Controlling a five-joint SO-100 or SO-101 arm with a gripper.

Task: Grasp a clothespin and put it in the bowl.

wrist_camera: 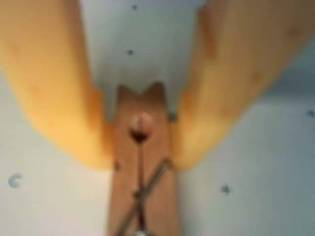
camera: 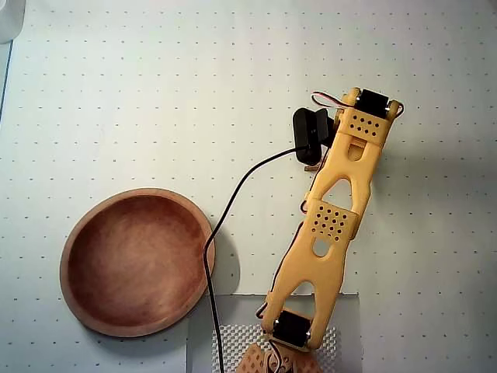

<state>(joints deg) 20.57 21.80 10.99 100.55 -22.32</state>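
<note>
Clothespin (wrist_camera: 141, 172), light-tan wood with crossed wire spring at mid-length: seen mostly in the wrist view, lying lengthwise between the two yellow fingers (wrist_camera: 59, 98), running from the centre of that view down to its near edge. Notched far end projecting just past the fingertips; round hole visible in the upper face.

Gripper (wrist_camera: 141, 147): narrowed onto the clothespin, one finger pressed against each long side, no gap visible on either side. Picture soft, so exact contact at the tips not sharply resolved.

White dotted mat (wrist_camera: 256, 196) directly behind clothespin and fingers; whether the clothespin rests on it or hangs just above cannot be told.

In the overhead view, clothespin hidden beneath the arm (camera: 334, 217) except for one end sticking out on its left. Yellow arm stretched from the base at the near edge toward the far right of the mat, with the black wrist camera (camera: 308, 134) on its left side and a black cable (camera: 233, 202) trailing back to the near edge.

Bowl (camera: 78, 241), reddish-brown and round, at near left, well apart from the arm's far end; cable passing over its right rim.
</note>
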